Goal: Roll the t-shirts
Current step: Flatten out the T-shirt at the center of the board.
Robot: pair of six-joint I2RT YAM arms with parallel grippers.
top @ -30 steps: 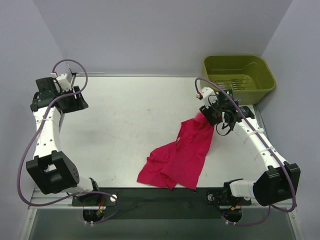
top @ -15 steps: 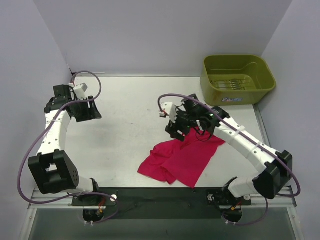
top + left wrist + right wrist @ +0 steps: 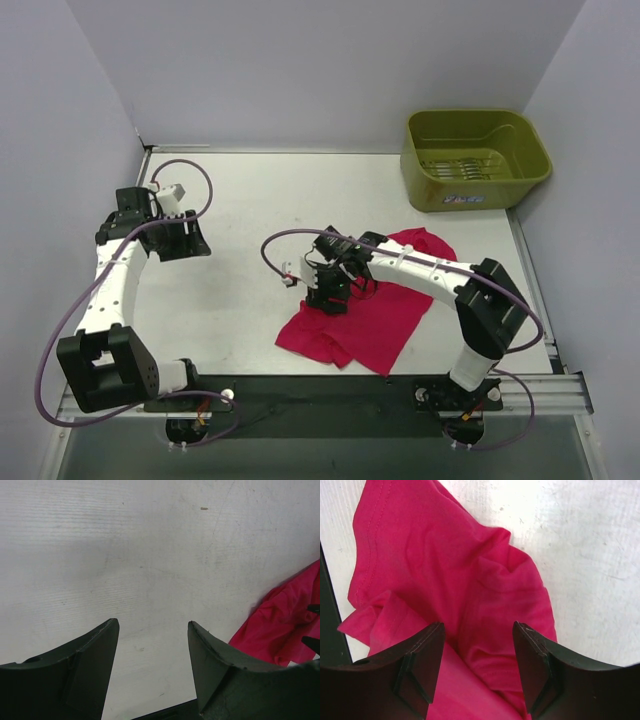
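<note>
Swings right gripper in from the right edge toward mid-tabletop and lets go of shirt on the way. Keeps its jaws partly apart now, with nothing between them, just over the crumpled left part of the cloth. Leaves shirt no longer hanging but dropped in a loose heap on tabletop, right of centre and near the front edge, with one lobe reaching back toward the right edge and a hem doubled under. Brings left gripper a little inward from the back-left corner. Holds those jaws wide and empty above bare surface, with shirt's edge just in sight at the right of the left wrist view. Leaves tub untouched in the back-right corner, well apart. Marks, by the look of it, the end of the carry and the start of the spread. Needs flattening before any rolling. Calls next, probably, for a pinch on a hem or corner to pull the cloth flat.
</note>
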